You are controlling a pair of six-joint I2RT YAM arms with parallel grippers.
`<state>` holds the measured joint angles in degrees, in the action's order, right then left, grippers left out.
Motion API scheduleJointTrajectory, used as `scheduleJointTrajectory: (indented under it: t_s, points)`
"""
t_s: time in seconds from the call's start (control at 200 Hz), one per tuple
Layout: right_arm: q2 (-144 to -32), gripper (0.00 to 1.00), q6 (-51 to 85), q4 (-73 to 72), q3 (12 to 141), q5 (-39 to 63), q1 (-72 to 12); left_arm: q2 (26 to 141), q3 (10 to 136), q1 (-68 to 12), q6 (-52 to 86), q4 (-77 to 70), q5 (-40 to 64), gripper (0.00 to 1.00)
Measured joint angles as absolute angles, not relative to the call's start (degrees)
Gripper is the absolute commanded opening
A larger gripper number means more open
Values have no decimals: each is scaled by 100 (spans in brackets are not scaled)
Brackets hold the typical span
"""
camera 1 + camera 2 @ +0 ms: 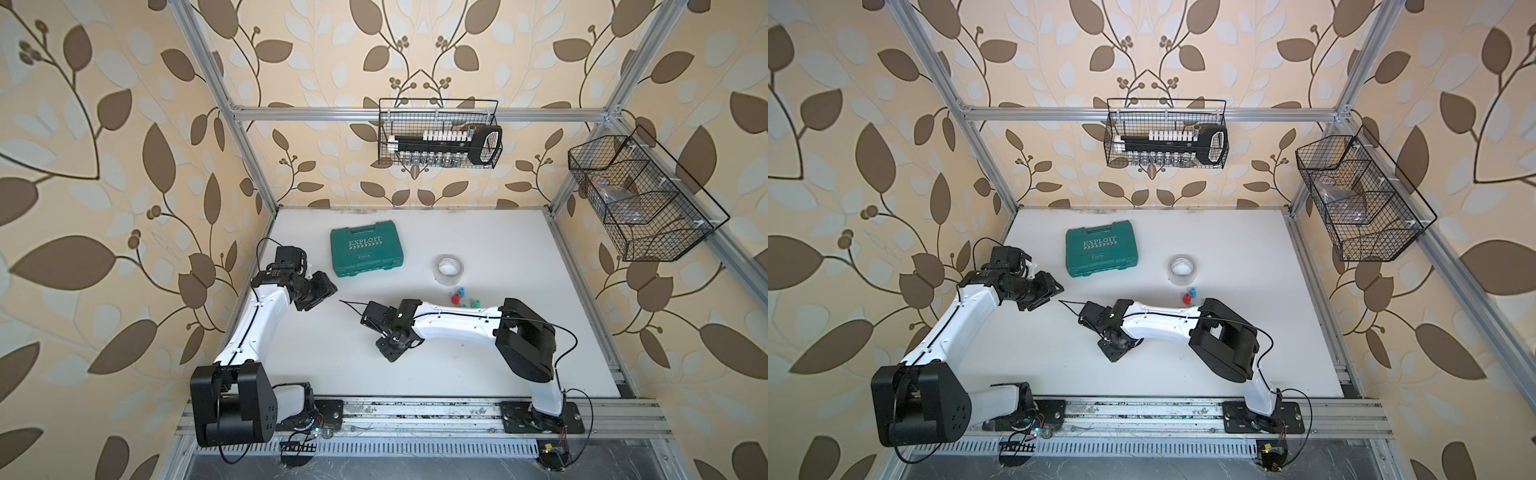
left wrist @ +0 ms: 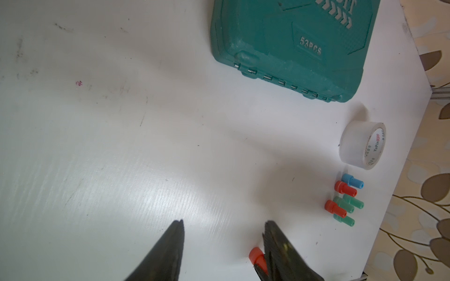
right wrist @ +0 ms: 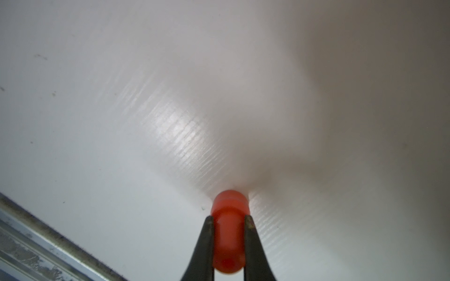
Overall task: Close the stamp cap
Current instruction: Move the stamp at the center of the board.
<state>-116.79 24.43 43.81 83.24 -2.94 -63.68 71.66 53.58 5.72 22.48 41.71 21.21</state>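
- left gripper (image 2: 224, 222): jaws apart, nothing between them, over the left side of the table (image 1: 498, 249)
- green toolbox (image 1: 363, 248): shut, lying flat toward the back
- right gripper (image 3: 229, 217): clamped on red stamp (image 3: 230, 202), mid-table
- tape roll (image 1: 449, 269), with loose stamps (image 1: 458, 296) near it: farther right

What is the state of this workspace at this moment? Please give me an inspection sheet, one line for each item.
Surface: white table, faint scuff marks.
Job's things: red stamp held in the right end effector.
Clutter: cluster of blue, red and green stamps; green tool case; tape roll.
End effectors: right shut on the red stamp; left open.
Cables: thin black cable loops off the right wrist, snagging nothing.
Surroundings: aluminium frame, leaf wallpaper, back wire basket and side wire basket, both holding items.
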Motion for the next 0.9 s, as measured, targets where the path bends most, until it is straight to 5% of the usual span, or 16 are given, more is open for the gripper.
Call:
scheduleJointTrajectory:
  t_s: [0.52,0.625,0.9]
  points:
    - [-10770,0,2027,3795,7096,5,-3817,7225,5358,572,2244,4171,2126,55]
    - [-10770,13,1977,3800,7098,-30,-3839,7273,5358,572,2244,4171,2126,55]
    - [-10847,28,1907,4292,7306,-123,-3857,7290,5358,572,2244,4171,2123,55]
